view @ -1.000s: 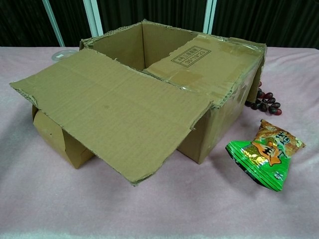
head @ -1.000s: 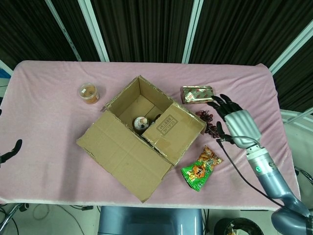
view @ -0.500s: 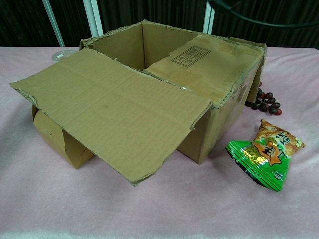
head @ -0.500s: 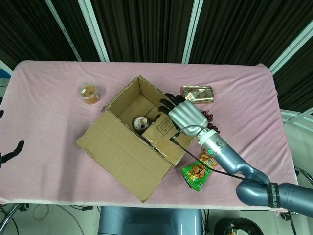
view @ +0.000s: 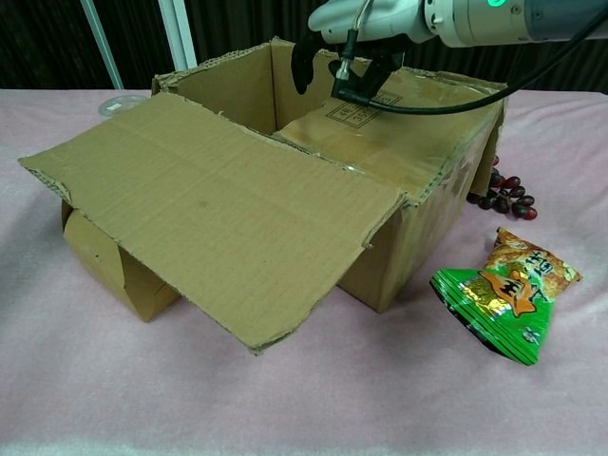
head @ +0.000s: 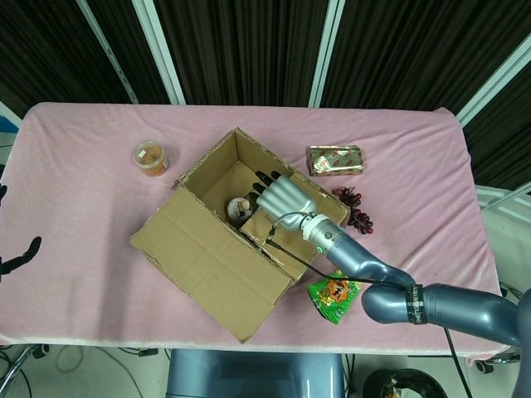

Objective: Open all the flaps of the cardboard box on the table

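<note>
The cardboard box [head: 207,157] sits mid-table, its long front flap [head: 211,269] folded out flat toward me. One inner flap [head: 329,214] with a printed label still lies across the box's right half. My right hand [head: 282,196] hovers over that flap's inner edge, fingers spread and pointing into the opening, holding nothing. The chest view shows the box [view: 418,228], the opened flap [view: 209,199], the labelled flap [view: 389,128] and the right hand [view: 353,36] just above it with fingertips [view: 302,68] hanging down. Only dark fingers of my left hand [head: 21,253] show at the left edge.
A small round can [head: 239,206] lies inside the box. An orange jar [head: 152,157] stands left of it. Right of the box are a foil packet [head: 335,159], dark grapes [head: 357,214] and a green snack bag [head: 332,295], also [view: 503,296].
My right hand has swept left from beside the grapes to above the box's closed inner flap. The box and the left hand have not moved.
</note>
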`<control>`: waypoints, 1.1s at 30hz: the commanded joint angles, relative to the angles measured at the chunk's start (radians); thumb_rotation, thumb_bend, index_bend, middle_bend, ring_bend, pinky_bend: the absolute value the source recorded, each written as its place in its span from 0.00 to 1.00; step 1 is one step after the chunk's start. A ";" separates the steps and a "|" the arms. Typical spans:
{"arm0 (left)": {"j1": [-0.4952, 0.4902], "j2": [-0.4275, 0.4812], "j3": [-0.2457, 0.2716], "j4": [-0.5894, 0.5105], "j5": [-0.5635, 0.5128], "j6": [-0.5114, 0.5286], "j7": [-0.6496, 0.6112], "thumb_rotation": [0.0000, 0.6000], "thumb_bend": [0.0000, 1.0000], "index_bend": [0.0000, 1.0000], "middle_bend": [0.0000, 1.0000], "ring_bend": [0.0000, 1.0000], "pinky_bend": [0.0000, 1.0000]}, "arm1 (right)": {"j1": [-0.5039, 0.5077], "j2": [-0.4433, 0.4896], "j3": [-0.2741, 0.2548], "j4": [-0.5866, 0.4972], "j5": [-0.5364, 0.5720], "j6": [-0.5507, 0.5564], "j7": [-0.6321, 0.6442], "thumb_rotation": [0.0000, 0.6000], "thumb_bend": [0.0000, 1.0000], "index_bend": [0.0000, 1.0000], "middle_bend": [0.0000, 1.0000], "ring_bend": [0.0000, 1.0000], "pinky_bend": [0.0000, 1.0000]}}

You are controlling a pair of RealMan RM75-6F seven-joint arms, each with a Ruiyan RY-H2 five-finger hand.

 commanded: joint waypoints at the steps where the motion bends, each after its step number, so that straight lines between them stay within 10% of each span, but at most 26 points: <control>1: 0.001 0.000 -0.003 0.000 0.001 -0.005 -0.001 1.00 0.23 0.00 0.04 0.00 0.02 | 0.017 -0.010 -0.017 0.012 0.016 0.002 -0.009 1.00 0.88 0.30 0.26 0.11 0.23; 15: 0.006 -0.001 -0.017 -0.001 0.009 -0.021 0.002 1.00 0.23 0.00 0.04 0.00 0.02 | 0.079 0.010 -0.099 0.009 -0.002 0.050 -0.116 1.00 0.88 0.54 0.32 0.10 0.23; 33: 0.012 0.003 -0.025 -0.006 0.018 -0.033 0.004 1.00 0.23 0.00 0.04 0.00 0.02 | 0.151 0.164 -0.129 -0.178 0.067 0.113 -0.279 1.00 0.69 0.55 0.31 0.10 0.23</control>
